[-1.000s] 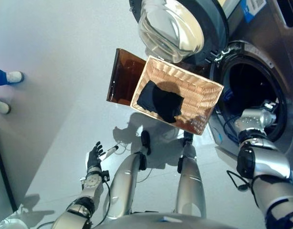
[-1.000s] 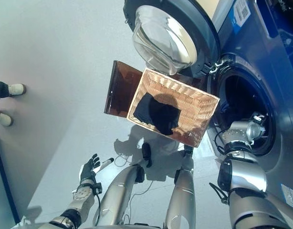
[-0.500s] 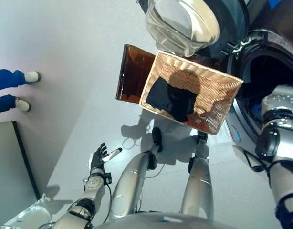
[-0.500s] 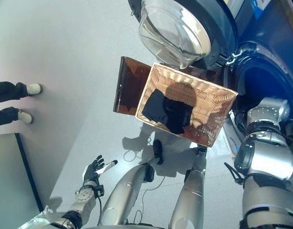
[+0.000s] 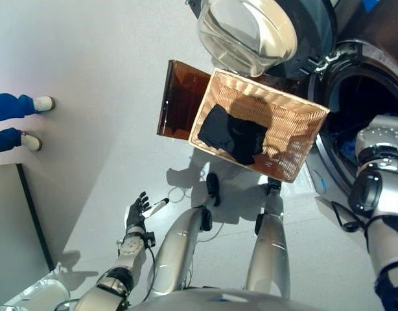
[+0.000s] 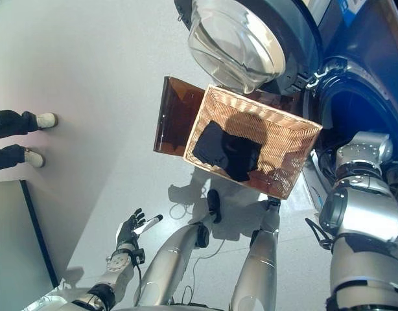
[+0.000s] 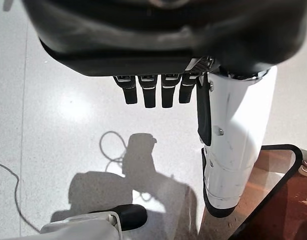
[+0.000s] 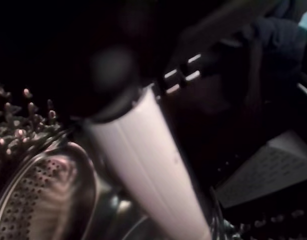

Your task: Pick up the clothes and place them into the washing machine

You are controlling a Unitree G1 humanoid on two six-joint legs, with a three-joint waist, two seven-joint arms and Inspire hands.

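Observation:
Dark clothes [image 5: 234,136] lie in the shallow wicker basket [image 5: 291,129], which rests on the low dark brown box [image 5: 179,97] beside the washing machine [image 5: 364,97]. The machine's round glass door [image 5: 247,29] stands open. My right arm reaches into the machine's mouth. In the right wrist view my right hand [image 8: 148,165] is inside the dark perforated drum, with dark blue cloth [image 8: 276,35] lying past it. My left hand [image 5: 137,210] hangs low at the left over the floor, open and empty, its fingers [image 7: 153,92] straight.
A person's legs in blue trousers and white shoes [image 5: 21,123] stand at the far left. A grey panel [image 5: 4,227] lies at the lower left. Pale floor stretches between the person and the basket.
The camera shifted after the oldest frames, so the whole scene sits further right. My right arm stays in the machine's mouth. My left hand has barely moved.

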